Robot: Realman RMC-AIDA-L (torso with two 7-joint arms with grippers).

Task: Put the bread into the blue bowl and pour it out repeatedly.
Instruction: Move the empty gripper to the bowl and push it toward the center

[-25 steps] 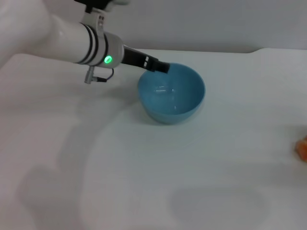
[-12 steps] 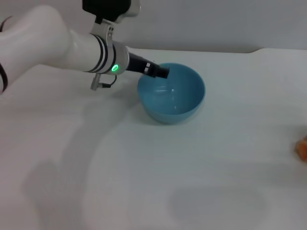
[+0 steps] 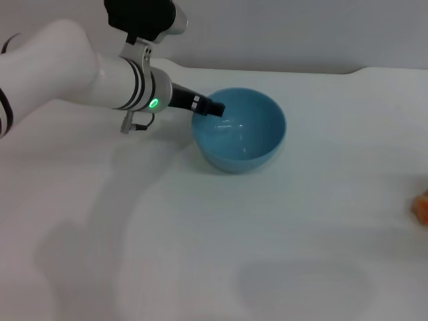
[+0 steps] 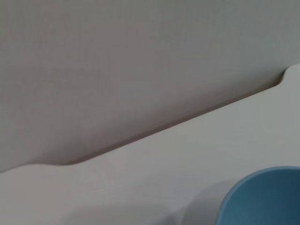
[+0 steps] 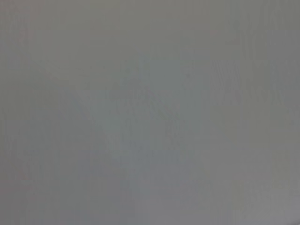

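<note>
Bread (image 3: 421,207) lies far off at the bench (image 3: 301,267) edge; likely light, soft, best pinched mid-loaf. My left jaws (image 3: 212,107) touch the bowl (image 3: 241,130) rim, state unclear.

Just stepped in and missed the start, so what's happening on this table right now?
The robot's left gripper is at the far-left rim of the blue bowl, which sits upright and empty on the white table. The bread is not in the bowl: an orange piece shows only at the far right edge of the head view. The right arm is not in view.
</note>
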